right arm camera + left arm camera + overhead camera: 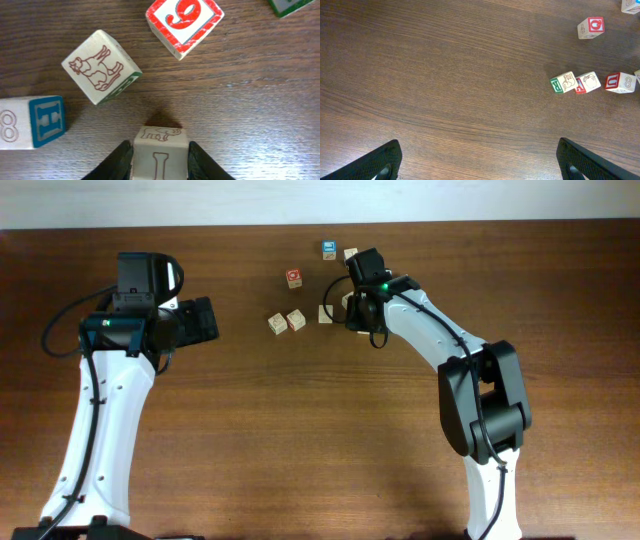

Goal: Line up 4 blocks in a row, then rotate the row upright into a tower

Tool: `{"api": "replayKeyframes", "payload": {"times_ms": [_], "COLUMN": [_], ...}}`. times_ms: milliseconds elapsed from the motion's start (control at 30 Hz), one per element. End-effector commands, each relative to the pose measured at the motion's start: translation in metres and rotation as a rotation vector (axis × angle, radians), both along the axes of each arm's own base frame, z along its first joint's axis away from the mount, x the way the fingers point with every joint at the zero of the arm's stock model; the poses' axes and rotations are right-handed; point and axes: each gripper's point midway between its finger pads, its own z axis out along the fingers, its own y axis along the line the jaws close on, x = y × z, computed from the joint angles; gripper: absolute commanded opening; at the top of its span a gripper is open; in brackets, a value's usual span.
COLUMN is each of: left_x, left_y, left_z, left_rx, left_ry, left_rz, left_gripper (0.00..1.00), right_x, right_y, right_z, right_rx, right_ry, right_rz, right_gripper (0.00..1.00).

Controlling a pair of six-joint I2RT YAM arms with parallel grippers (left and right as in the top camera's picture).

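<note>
Dark wood grain runs across the table [300, 440]. At the left, the left gripper [203, 320] hovers over bare tabletop, well apart from every cube. Its wrist camera shows its fingers [382, 161] spread wide with nothing between them.

Moving right, a pair of pale blocks [287, 322] sits just beside each other. The left one shows a green letter on its side and the right one a red edge, and both have hand drawings on top. Beyond them stands a red-faced cube [293, 277].

Further right lies a third pale block [326, 314]; the right wrist view shows an 8 and a blue H on its faces. Near it, turned at an angle, rests a cow block [101, 66] with a brown animal outline on top. Toward the far edge sit a blue-faced cube [329, 249] and a small pale cube [351, 254] beside it.

The right gripper [350, 308] is down among these. Its fingers [119, 162] press against both sides of the held block [160, 150], a pale cube printed with an animal and a letter I.
</note>
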Motion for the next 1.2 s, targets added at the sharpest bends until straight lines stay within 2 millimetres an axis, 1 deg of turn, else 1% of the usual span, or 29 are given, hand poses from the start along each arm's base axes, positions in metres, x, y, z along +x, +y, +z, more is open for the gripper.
{"api": "replayKeyframes", "payload": {"times_ms": [0, 67, 167, 200, 267, 400, 433, 500, 533, 633, 667, 700, 733, 767, 800, 833, 867, 900, 933, 967, 1033, 1067, 1133, 1167], "left_x": [0.003, 0.002, 0.000, 0.000, 0.000, 0.000, -0.001, -0.001, -0.002, -0.006, -0.006, -0.006, -0.006, -0.006, -0.006, -0.006, -0.005, -0.005, -0.004, -0.004, -0.004, -0.004, -0.004, -0.004], "left_y": [0.003, 0.003, 0.003, 0.003, 0.003, 0.003, 0.003, 0.003, 0.003, 0.003, 0.003, 0.003, 0.003, 0.004, 0.004, 0.004, 0.004, 0.004, 0.004, 0.004, 0.004, 0.004, 0.004, 0.004], "left_z": [0.004, 0.003, 0.002, 0.002, 0.002, 0.002, 0.002, 0.001, 0.001, -0.002, -0.002, -0.002, -0.002, -0.002, -0.002, -0.001, -0.001, -0.001, -0.001, -0.001, -0.001, -0.001, -0.001, -0.001], "left_rx": [0.004, 0.004, 0.004, 0.004, 0.004, 0.004, 0.004, 0.004, 0.004, 0.004, 0.005, 0.005, 0.005, 0.005, 0.005, 0.005, 0.005, 0.005, 0.005, 0.005, 0.005, 0.005, 0.005, 0.005], "left_ry": [-0.008, -0.003, 0.003, 0.005, 0.005, 0.005, 0.008, 0.011, 0.013, 0.034, 0.034, 0.033, 0.033, 0.033, 0.033, 0.032, 0.031, 0.029, 0.026, 0.025, 0.025, 0.026, 0.025, 0.026], "left_rz": [0.024, 0.024, 0.024, 0.024, 0.024, 0.024, 0.024, 0.024, 0.024, 0.024, 0.024, 0.024, 0.024, 0.024, 0.024, 0.024, 0.024, 0.024, 0.024, 0.024, 0.024, 0.024, 0.024, 0.024], "left_gripper": [0.97, 0.97, 0.97, 0.98, 0.98, 0.98, 0.99, 0.98, 0.98, 0.99, 1.00, 1.00, 1.00, 0.99, 0.99, 0.99, 0.99, 0.99, 0.99, 0.99, 0.99, 0.99, 1.00, 0.99], "right_x": [-0.004, -0.014, -0.040, -0.055, -0.076, -0.101, -0.106, -0.114, -0.117, -0.128, -0.128, -0.126, -0.118, -0.112, -0.100, -0.090, -0.083, -0.062, -0.045, -0.032, -0.009, -0.005, 0.013, 0.026], "right_y": [-0.004, -0.006, -0.014, -0.020, -0.029, -0.037, -0.038, -0.039, -0.039, -0.045, -0.044, -0.044, -0.043, -0.040, -0.030, -0.023, -0.020, -0.009, -0.001, 0.006, 0.022, 0.026, 0.038, 0.043], "right_z": [-0.003, -0.006, -0.012, -0.014, -0.016, -0.015, -0.014, -0.006, -0.002, 0.010, 0.014, 0.020, 0.030, 0.036, 0.048, 0.056, 0.061, 0.072, 0.078, 0.081, 0.081, 0.077, 0.065, 0.056], "right_rx": [-0.035, -0.044, -0.071, -0.096, -0.131, -0.169, -0.171, -0.169, -0.163, -0.157, -0.133, -0.115, -0.092, -0.081, -0.051, -0.035, -0.025, 0.009, 0.039, 0.058, 0.079, 0.082, 0.077, 0.076], "right_ry": [0.019, 0.062, 0.175, 0.238, 0.324, 0.427, 0.451, 0.476, 0.483, 0.521, 0.523, 0.510, 0.477, 0.456, 0.405, 0.362, 0.332, 0.240, 0.166, 0.109, 0.015, -0.001, -0.059, -0.094], "right_rz": [-0.010, -0.007, -0.001, -0.001, -0.001, 0.025, 0.047, 0.063, 0.074, 0.079, 0.102, 0.106, 0.123, 0.148, 0.212, 0.245, 0.253, 0.269, 0.277, 0.283, 0.301, 0.306, 0.315, 0.315], "right_gripper": [0.29, 0.27, 0.25, 0.25, 0.26, 0.27, 0.31, 0.34, 0.37, 0.39, 0.41, 0.43, 0.52, 0.57, 0.66, 0.71, 0.73, 0.75, 0.76, 0.77, 0.77, 0.77, 0.76, 0.76]}}
